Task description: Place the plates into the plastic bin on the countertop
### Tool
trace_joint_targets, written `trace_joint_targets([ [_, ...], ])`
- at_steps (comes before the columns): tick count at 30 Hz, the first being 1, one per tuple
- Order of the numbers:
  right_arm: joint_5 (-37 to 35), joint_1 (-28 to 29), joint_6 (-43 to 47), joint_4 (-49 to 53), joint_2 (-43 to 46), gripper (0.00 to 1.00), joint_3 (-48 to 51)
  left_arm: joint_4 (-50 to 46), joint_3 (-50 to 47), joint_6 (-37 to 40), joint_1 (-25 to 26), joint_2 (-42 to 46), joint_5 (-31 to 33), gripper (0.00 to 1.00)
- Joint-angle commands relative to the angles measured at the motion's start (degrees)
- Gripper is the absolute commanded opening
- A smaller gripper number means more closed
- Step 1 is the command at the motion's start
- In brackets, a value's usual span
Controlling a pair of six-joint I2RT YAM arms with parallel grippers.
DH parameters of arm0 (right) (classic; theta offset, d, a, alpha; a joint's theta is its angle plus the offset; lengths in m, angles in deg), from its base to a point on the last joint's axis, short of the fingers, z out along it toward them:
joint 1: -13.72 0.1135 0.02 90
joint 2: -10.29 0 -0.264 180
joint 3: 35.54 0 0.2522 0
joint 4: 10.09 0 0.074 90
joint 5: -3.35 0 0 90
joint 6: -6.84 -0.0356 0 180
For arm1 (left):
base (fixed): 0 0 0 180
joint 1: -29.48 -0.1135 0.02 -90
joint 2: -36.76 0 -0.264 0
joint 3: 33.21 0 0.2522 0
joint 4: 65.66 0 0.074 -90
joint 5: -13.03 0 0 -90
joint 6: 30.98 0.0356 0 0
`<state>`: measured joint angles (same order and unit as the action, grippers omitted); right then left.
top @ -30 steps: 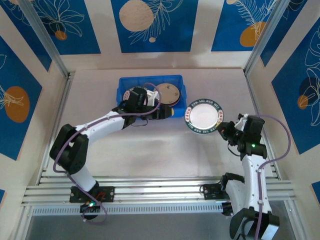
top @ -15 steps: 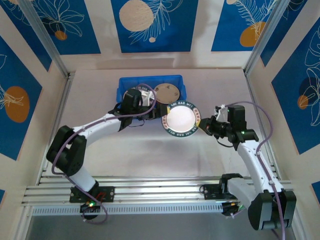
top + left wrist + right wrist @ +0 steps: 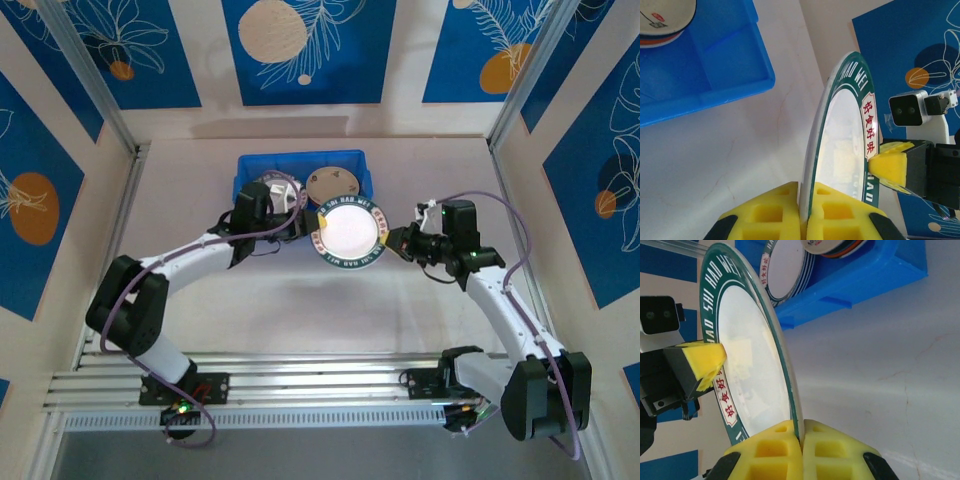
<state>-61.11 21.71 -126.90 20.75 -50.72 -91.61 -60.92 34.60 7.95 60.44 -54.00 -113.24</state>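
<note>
Glazed ceramic by the look: stiff, slick, chippable, light enough for rim pinches. Hovering at the plastic bin's (image 3: 300, 157) five o'clock corner, green-rimmed plate (image 3: 350, 228) clamped at nine o'clock by left gripper (image 3: 319, 224), at three by right gripper (image 3: 393, 241). Matte countertop (image 3: 300, 300) beneath; other plates (image 3: 330, 185) already inside, spare room looking tight.

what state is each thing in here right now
green-rimmed plate: gripped at opposite rim edges, not yet in the bin
left end effector: shut on the plate's rim
right end effector: shut on the opposite rim
blue bin: open-topped, holding plates
white dark-rimmed plate: inside the bin
cream dishes: stacked in the bin
</note>
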Motion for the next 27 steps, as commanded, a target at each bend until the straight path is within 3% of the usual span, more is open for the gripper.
trace_joint_targets([
  [1, 0.7, 1.0, -1.3, -4.9, -0.4, 0.00, -2.7, 6.5, -1.9, -3.7, -0.4, 2.2, -2.8, 0.00],
  [2, 0.3, 1.1, -1.6, -5.1, -0.5, 0.02, -3.0, 8.7, -2.8, -5.4, -0.5, 2.3, -3.1, 0.00],
  [5, -0.7, 1.4, -1.8, -6.2, -0.7, 0.20, -3.4, 14.3, -4.6, -9.8, -1.0, 2.6, -3.7, 0.00],
  [7, -1.2, 1.6, -1.7, -7.1, -1.1, 0.22, -3.6, 15.1, -5.0, -10.6, -1.1, 3.1, -3.8, 0.00],
  [9, -1.4, 1.8, -1.6, -8.0, -2.1, 0.19, -4.2, 14.7, -5.4, -10.5, -1.1, 4.0, -3.6, 0.00],
  [11, -1.0, 2.0, -1.4, -8.5, -3.6, 0.03, -5.0, 13.1, -5.4, -9.8, -1.2, 4.8, -3.2, 0.00],
  [12, -1.1, 2.2, -1.3, -8.5, -4.3, 0.00, -5.7, 12.1, -5.5, -9.3, -1.3, 5.3, -3.0, 0.00],
  [15, -2.7, 3.2, -0.3, -8.6, -6.0, 0.00, -7.5, 8.3, -5.5, -7.5, -1.9, 6.8, -1.8, 0.03],
  [18, -5.3, 4.5, 1.6, -7.7, -8.5, 0.00, -11.2, 1.6, -6.4, -3.7, -2.8, 10.1, 2.2, 0.70],
  [20, -7.4, 5.5, 3.2, -7.0, -10.7, 0.00, -14.1, -4.7, -6.9, -0.2, -3.3, 13.3, 6.3, 0.99],
  [27, -9.5, 8.1, 5.7, -5.8, -22.5, 0.00, -25.2, -26.3, -6.3, 12.2, -5.0, 25.9, 21.8, 1.00],
])
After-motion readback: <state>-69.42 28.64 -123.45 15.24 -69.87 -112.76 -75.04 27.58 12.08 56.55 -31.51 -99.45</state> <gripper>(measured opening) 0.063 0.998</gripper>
